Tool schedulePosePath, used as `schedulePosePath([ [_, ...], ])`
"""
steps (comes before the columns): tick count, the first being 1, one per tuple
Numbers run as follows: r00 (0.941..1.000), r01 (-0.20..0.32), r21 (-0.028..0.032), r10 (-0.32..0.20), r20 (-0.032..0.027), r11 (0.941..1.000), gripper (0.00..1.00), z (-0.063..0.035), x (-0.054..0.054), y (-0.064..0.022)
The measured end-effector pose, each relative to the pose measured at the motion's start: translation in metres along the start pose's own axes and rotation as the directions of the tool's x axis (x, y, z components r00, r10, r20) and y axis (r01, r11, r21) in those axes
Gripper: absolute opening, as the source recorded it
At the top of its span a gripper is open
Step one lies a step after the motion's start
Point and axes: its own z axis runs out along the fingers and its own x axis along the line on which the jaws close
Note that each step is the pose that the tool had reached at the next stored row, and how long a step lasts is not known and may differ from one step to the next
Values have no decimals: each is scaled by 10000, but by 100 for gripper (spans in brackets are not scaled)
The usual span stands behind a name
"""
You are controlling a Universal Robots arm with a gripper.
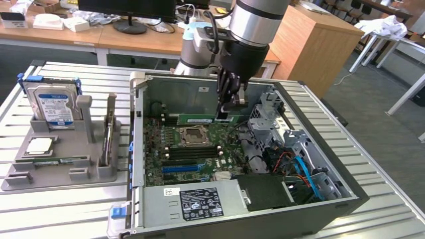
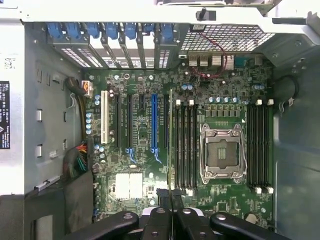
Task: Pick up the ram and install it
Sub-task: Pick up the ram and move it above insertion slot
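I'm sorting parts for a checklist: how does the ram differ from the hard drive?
The ram is a thin green stick; the hard drive is boxy with a blue-white label. The ram is clamped in the gripper above the motherboard; the hard drive stands upright in the grey holder outside the case. Both are computer parts.

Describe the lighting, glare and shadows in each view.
Exterior view: even room light, a sheen on the arm's silver segment, shadow deep inside the computer case. Wrist view: the case rim is washed out white, the motherboard evenly lit, the gripper dark.
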Motion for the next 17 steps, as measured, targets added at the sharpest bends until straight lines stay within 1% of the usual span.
schedulePosePath([
  [17,10000,1,0,-1,1,10000,11,125,4,-3],
])
